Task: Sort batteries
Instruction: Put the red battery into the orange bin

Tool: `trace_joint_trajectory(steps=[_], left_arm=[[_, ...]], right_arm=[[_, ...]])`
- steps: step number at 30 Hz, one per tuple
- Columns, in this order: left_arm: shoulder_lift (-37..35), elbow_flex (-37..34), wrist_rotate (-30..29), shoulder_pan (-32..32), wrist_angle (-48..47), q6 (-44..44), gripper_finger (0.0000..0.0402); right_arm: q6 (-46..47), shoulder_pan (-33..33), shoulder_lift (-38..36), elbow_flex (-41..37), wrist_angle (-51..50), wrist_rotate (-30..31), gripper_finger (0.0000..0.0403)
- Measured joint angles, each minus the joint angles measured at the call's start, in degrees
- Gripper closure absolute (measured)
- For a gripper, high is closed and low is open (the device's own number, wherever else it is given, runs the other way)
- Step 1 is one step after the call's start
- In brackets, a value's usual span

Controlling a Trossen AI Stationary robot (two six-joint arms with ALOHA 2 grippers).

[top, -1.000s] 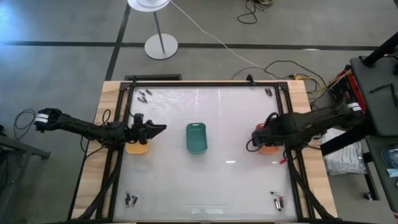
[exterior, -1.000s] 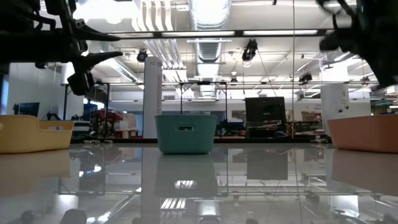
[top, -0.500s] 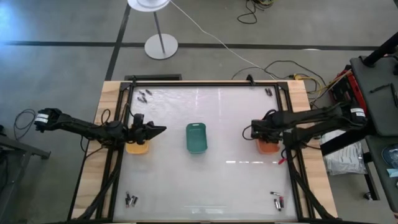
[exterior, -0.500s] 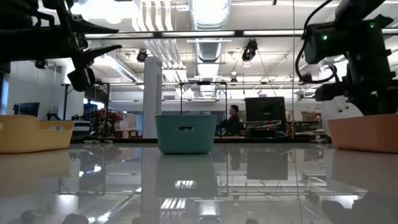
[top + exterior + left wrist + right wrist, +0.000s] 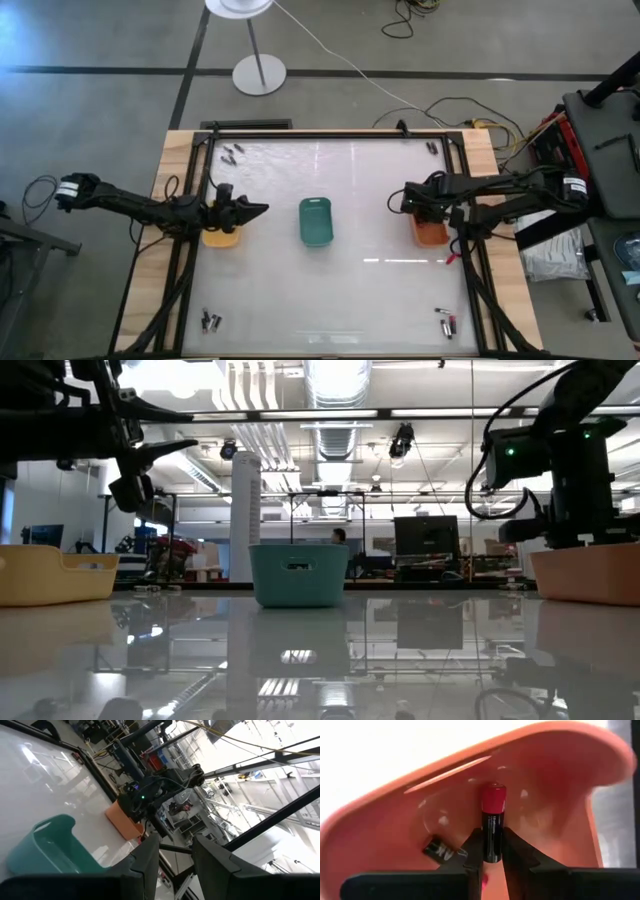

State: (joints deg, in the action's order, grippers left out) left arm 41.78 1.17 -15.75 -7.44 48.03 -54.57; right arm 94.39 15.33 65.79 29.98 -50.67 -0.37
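Table (image 5: 360, 290): glossy white top, green tray (image 5: 315, 221) mid, yellow tray (image 5: 221, 237) left, orange tray (image 5: 431, 232) right. Right arm has pulled back toward the far edge since a second ago; right gripper (image 5: 410, 200) now sits over the orange tray's far end instead of covering it. Its fingers are clamped on a red-and-black battery (image 5: 493, 828), held low in the tray; another dark battery (image 5: 438, 851) lies inside. Left gripper (image 5: 257, 210) unchanged beside the yellow tray, fingers slightly apart, nothing between them. Loose batteries (image 5: 211, 321) remain at the table corners.
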Motion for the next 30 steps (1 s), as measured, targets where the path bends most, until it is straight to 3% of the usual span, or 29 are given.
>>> trace_joint_trajectory(steps=[7,13,21,24,27,30], left_arm=[[0.5,0.0,-0.1,0.0,0.0,-1.6,0.0301],[0.5,0.0,-0.2,0.0,0.2,-1.7,0.0301],[0.5,0.0,-0.2,0.0,4.9,-1.5,0.0301],[0.6,0.0,-0.2,0.0,4.6,-1.5,0.0301],[0.6,0.0,-0.2,0.0,4.9,-2.2,0.0301],[0.5,0.0,1.3,0.0,6.7,-3.2,0.0301]], right_arm=[[-2.0,0.0,1.7,-0.3,0.4,-0.4,0.0348],[-2.8,0.0,1.8,1.1,-1.5,-0.3,0.0288],[-4.4,-2.8,0.3,13.3,-12.1,2.4,0.0228],[-4.5,-3.1,0.5,20.0,-14.8,5.9,0.0224],[-5.3,-2.5,1.6,26.2,-14.9,13.5,0.0228],[-8.8,1.3,3.3,30.7,-14.9,17.4,0.0234]])
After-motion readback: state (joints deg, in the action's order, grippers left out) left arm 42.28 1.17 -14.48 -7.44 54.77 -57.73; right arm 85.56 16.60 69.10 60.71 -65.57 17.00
